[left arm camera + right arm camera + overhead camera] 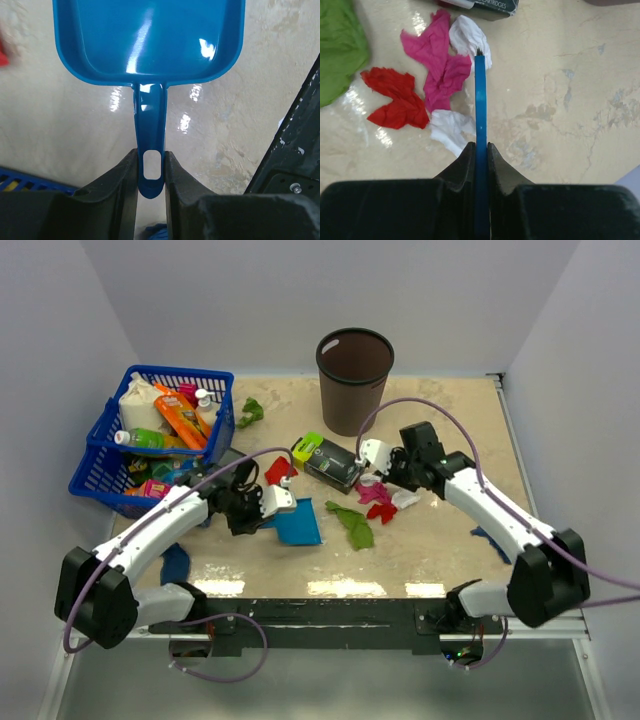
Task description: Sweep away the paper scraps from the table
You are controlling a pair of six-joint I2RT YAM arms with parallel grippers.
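Desk point(450, 560) is mottled sandy-beige and glossy, with lamp glare along the front. A black rail point(330, 615) runs along the near edge, and pale grey walls point(300, 290) close three sides. A brown bin point(354, 380) stands upright at the back. A blue basket point(185, 371) sits far left, packed with bottles and packets. The scraps point(375, 492) lie mostly mid-desk: pink, red and white bunched just right of centre, a green one beside them, and a red one near the black-and-lime box point(325, 460). Another green one sits at the back by the basket, and blue ones lie near each front corner. The left pincer point(262, 502) is clamped on the handle of the blue dustpan point(297, 523), whose pan rests left of centre. The right pincer point(378, 468) is over the pink cluster. The top view best shows the bin, the basket contents and the outlying scraps. The left wrist view gives the grip: both fingers point(122, 175) press the slotted handle end, the pan is empty, and a corner of basket shows lower left. The right wrist view shows what the top view hides: the jaws are closed hard on a thin blue stick point(480, 100) seen edge-on. Its dark tip touches a white scrap, with pink just to its left and white below. Red lies further left and green at the frame edge. I cannot tell what kind of tool the stick is.
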